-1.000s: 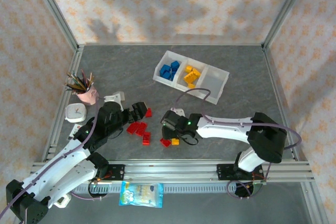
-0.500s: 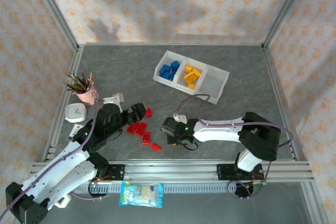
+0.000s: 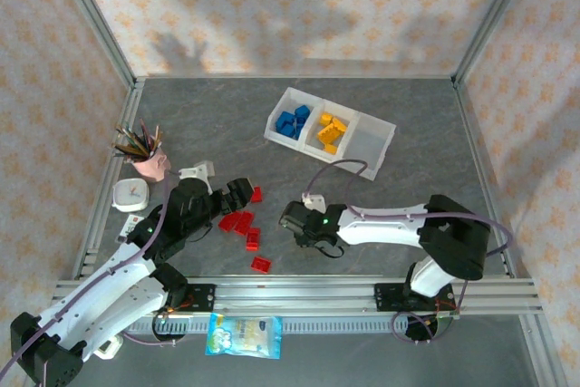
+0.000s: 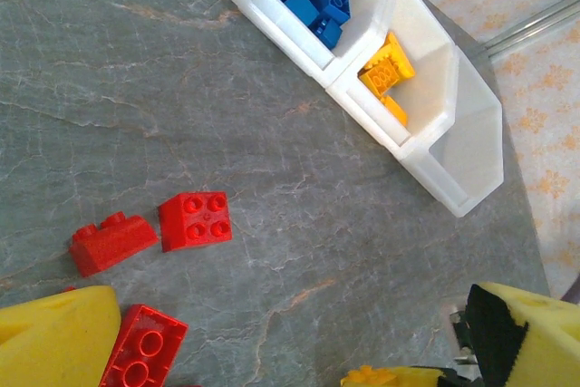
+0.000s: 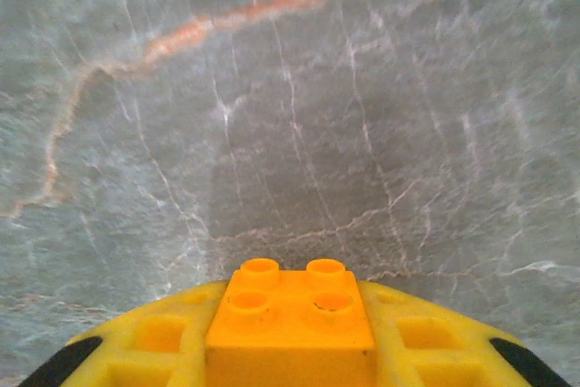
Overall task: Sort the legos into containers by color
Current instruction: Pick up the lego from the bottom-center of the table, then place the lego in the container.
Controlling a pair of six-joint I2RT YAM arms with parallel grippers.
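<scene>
The right pincer [image 3: 292, 222] pinches a yellow-orange lego [image 5: 290, 313] close to the table [image 5: 272, 88] (studs up, squarely seated), presumably bound for the tray's [image 3: 370, 138] middle, yellow compartment.

The grey worktop [image 3: 217, 115] looks like stone. A long white tray [image 3: 367, 144] sits far back on it. Red legos [image 3: 240, 221] lie near the front, with one red lego [image 3: 261, 265] apart from them. A pink cup [image 3: 149, 167] and a small white round thing [image 3: 131, 194] stand at the left.
</scene>
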